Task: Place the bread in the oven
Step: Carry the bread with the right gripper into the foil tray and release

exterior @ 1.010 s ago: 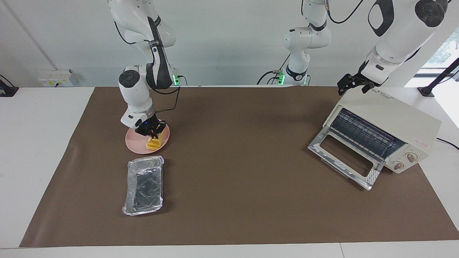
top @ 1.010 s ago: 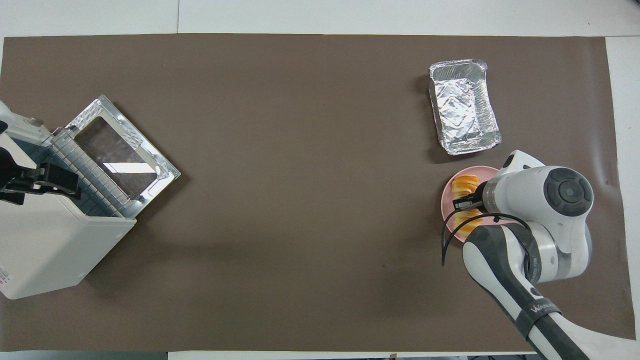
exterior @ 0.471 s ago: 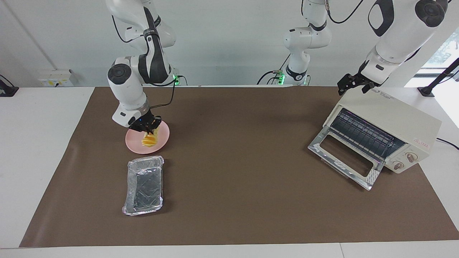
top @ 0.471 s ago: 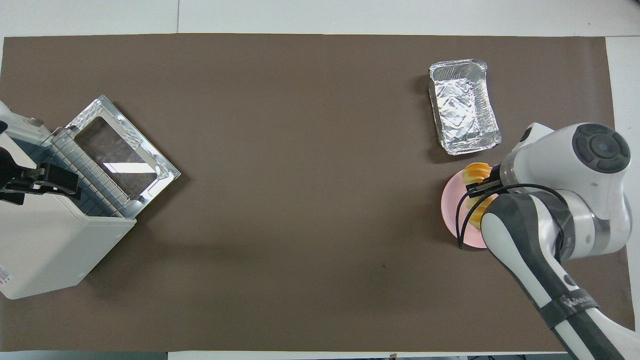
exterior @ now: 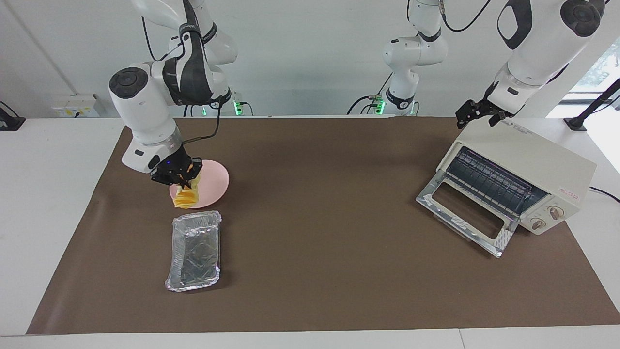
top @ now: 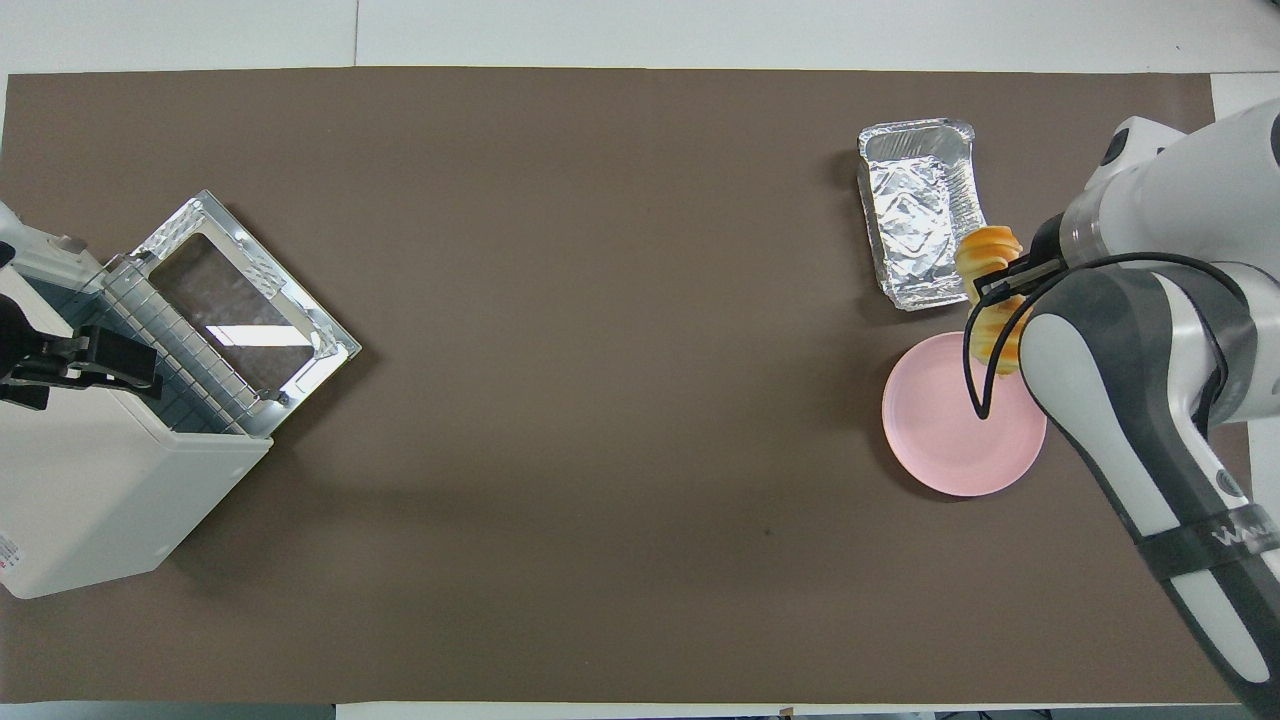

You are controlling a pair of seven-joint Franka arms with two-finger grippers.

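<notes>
My right gripper (exterior: 178, 175) is shut on the yellow-orange ridged bread (exterior: 185, 198) and holds it in the air, hanging down, over the edge of the pink plate (exterior: 213, 179) beside the foil tray. In the overhead view the bread (top: 985, 250) shows between the foil tray and the plate (top: 950, 430), under the right gripper (top: 1005, 285). The cream-white oven (exterior: 533, 165) stands at the left arm's end of the table with its glass door (exterior: 465, 213) dropped open and the wire rack showing. My left gripper (exterior: 477, 114) waits at the oven's top edge; it also shows in the overhead view (top: 90, 360).
A silver foil tray (exterior: 194, 249) lies on the brown mat, farther from the robots than the plate; it also shows in the overhead view (top: 920, 225). The left arm's white base (exterior: 407, 58) stands at the table's robot end. The oven's open door (top: 245, 310) juts toward the table's middle.
My right gripper has lifted the bread off the pink plate and carried it toward the foil tray. The plate now lies bare. The left arm has not moved.
</notes>
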